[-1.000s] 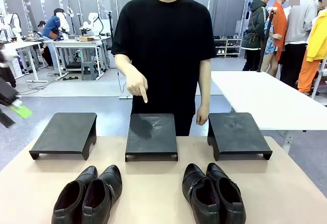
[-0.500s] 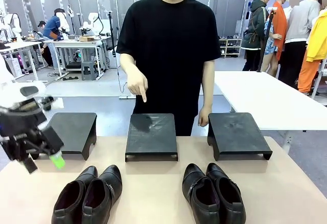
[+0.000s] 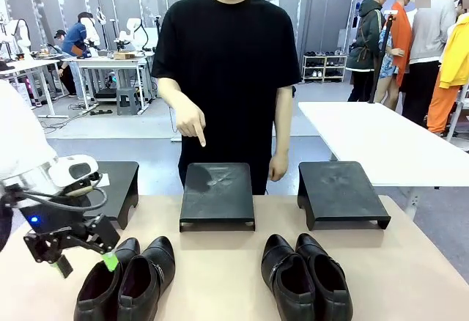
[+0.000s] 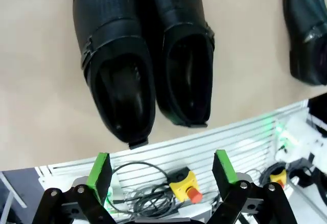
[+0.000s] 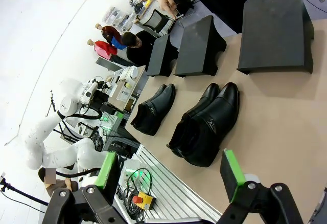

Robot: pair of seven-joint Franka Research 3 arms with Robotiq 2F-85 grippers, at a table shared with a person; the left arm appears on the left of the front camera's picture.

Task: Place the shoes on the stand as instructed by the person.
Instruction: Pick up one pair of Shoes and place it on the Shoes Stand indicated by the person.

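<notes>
Hiding part of the far-left stand (image 3: 121,182), the left arm is seen at the table's (image 3: 220,262) left; both pairs' heels are cut off at the near edge. The left claw (image 3: 86,264) is spread wide, empty, just left of the left pair (image 3: 128,281). The right claw (image 5: 170,175), wide open w/ nothing held, is out of the front view. The middle stand (image 3: 217,193) is pointed at by the person's hand (image 3: 192,123).

The left arm (image 3: 22,141) stood at the robot's left side, its wrist bent downward so that the left gripper (image 3: 86,262) hung low and tilted. Its two fingers were spread wide with nothing between them. The right gripper (image 5: 170,173) was likewise wide open and empty, its green pads (image 5: 231,174) well apart, held high and angled downward.
</notes>
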